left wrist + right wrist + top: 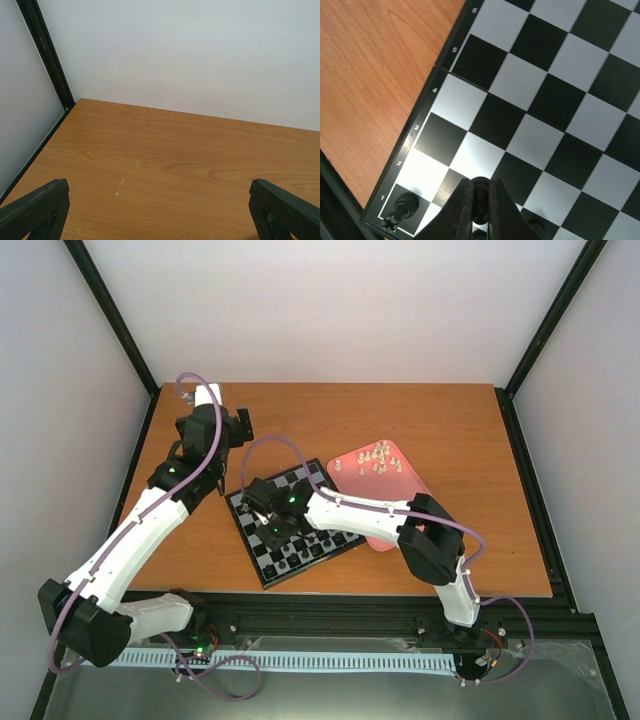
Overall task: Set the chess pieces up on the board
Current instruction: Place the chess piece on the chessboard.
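The board (pixel 325 545) lies tilted at the table's middle front, with black pieces (pixel 290 562) along its near side. My right gripper (pixel 272 527) hovers over the board's left part, shut on a black chess piece (pixel 480 197). In the right wrist view the board (pixel 530 90) fills most of the frame and a black piece (pixel 406 206) stands on the corner square by the "1" mark. Several cream-white pieces (pixel 375 458) lie in the pink tray (pixel 392 537). My left gripper (pixel 243 425) is held over bare table at the far left; its fingertips (pixel 37 207) stand wide apart, empty.
The pink rounded tray sits just right of the board, partly under my right arm. Black frame posts (pixel 47 55) stand at the table's far corners. White walls close in the table.
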Tool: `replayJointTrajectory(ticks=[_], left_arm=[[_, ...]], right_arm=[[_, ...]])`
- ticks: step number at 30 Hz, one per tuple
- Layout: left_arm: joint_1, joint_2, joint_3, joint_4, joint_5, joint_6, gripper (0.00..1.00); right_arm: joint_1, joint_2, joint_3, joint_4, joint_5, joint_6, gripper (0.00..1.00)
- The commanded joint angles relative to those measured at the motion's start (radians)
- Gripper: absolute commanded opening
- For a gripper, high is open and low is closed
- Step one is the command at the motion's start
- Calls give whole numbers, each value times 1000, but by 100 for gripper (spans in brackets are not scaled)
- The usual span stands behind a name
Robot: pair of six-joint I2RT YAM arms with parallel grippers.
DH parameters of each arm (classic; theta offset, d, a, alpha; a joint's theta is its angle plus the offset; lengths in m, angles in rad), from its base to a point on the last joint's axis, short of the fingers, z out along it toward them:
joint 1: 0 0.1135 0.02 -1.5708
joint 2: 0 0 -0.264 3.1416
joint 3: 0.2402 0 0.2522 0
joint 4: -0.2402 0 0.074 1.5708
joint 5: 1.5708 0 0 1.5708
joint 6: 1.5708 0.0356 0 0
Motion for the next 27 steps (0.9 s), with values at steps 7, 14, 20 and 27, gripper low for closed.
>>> replayJointTrajectory(ticks=[7, 14, 20, 27], left_arm=[[-9, 12, 2, 14, 4, -2, 100], [-9, 14, -2, 18, 7, -1, 100], [-9, 20, -6, 22, 10, -1, 100], [-9, 21, -8, 25, 8, 2, 100]], right_arm=[[63, 69, 45, -55, -28, -5, 3], [65, 73, 29, -68, -16, 5, 3], [64, 82, 23, -60, -3, 3, 4], [59, 91, 19, -60, 13, 2, 5]])
